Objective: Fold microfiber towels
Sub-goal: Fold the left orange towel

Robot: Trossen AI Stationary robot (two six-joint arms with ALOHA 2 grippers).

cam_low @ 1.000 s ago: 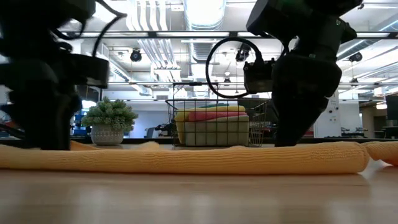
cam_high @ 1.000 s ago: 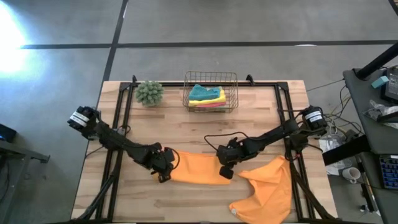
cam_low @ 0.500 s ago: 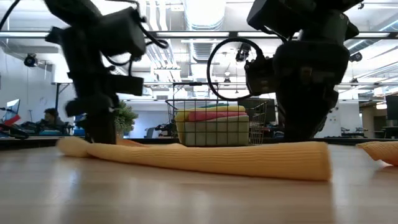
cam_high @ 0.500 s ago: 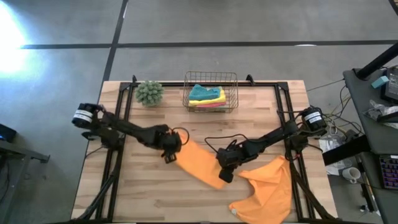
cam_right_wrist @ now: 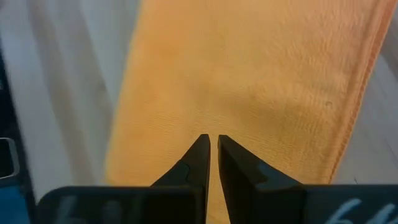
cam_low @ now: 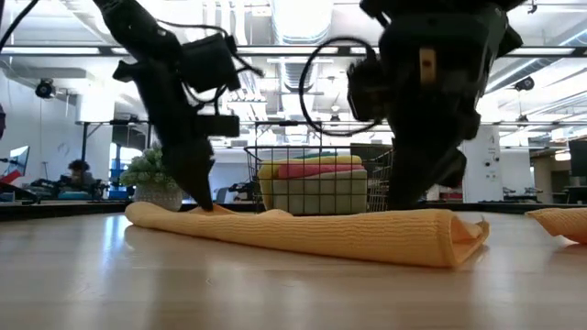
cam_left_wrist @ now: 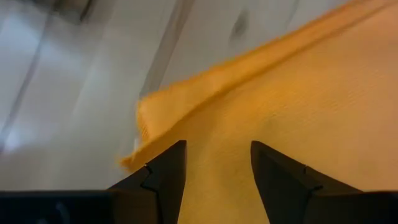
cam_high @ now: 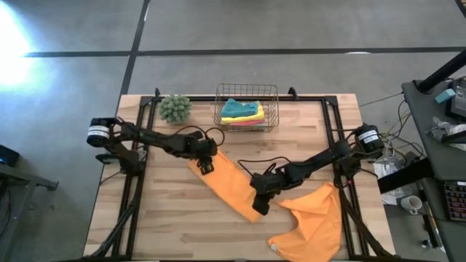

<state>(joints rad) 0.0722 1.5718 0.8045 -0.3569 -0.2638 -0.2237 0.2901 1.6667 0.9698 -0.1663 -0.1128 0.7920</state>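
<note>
Two dark, slim jointed arms with black cables looping along them; each base joint carries a white-labelled cylindrical motor, and the fingers are black, tapered wedges.

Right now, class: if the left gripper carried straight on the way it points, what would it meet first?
The left gripper, jaws open, points at the folded orange towel right ahead of its fingertips. It would probably press into that cloth first, near its corner, with the table beneath.

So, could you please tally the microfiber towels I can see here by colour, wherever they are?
Orange microfiber towels on the wooden table: 2, one folded strip and one loose sheet.
Teal folded towel in the wire basket: 1
Yellow folded towel: 1
Pink folded towel: 1
Total: 5
</note>
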